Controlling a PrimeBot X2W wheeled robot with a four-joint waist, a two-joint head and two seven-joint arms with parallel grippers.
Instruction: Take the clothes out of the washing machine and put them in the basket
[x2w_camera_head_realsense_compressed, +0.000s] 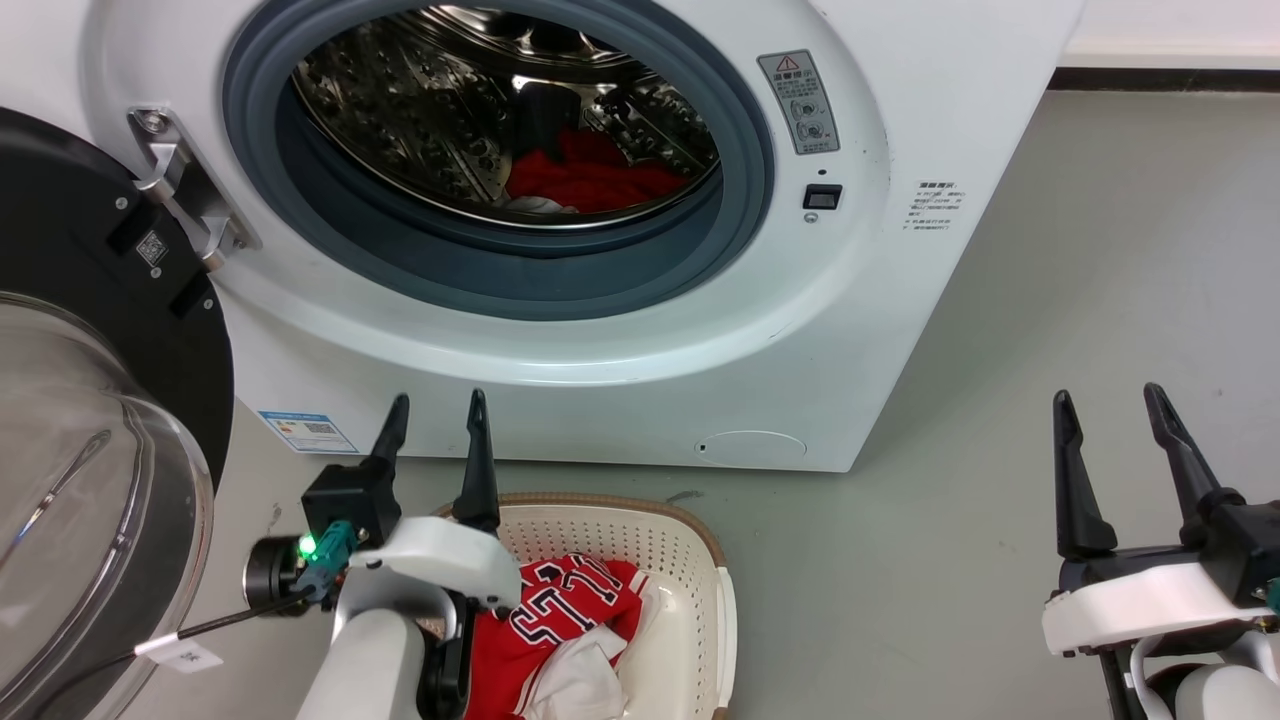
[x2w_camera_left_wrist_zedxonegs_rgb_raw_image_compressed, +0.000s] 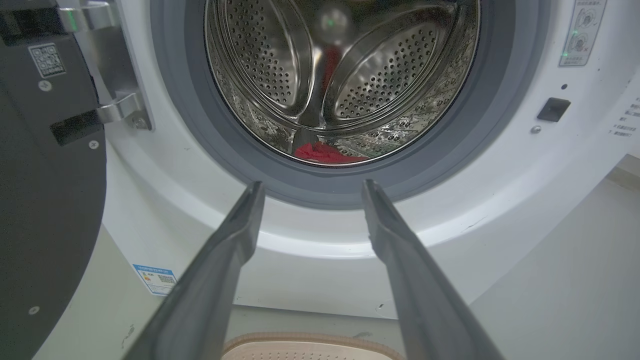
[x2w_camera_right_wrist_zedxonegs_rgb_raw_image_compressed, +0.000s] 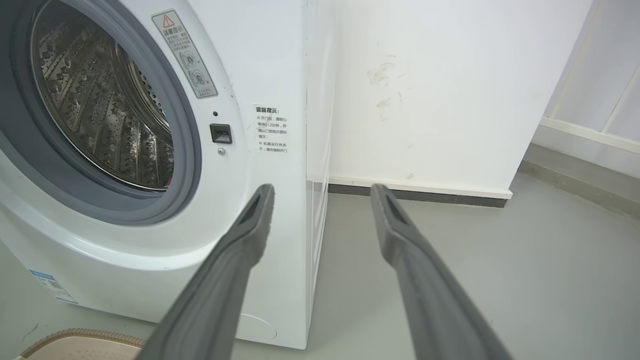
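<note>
Now left end effector (x2w_camera_head_realsense_compressed: 438, 395) apart, right end effector (x2w_camera_head_realsense_compressed: 1106, 391) apart, jersey (x2w_camera_head_realsense_compressed: 560, 610) in basket (x2w_camera_head_realsense_compressed: 600, 499), red garment (x2w_camera_head_realsense_compressed: 590, 175) in drum (x2w_camera_head_realsense_compressed: 420, 110).

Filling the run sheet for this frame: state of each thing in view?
washing machine door: open, swung to the left.
drum: holds a red garment.
basket: holds the red jersey.
left gripper: open, empty.
right gripper: open, empty.

Bright even light falling on the washing machine (x2w_camera_head_realsense_compressed: 620, 350), glare glinting inside its drum (x2w_camera_head_realsense_compressed: 430, 110); soft shadow lying below it, wrist views bowing its front
</note>
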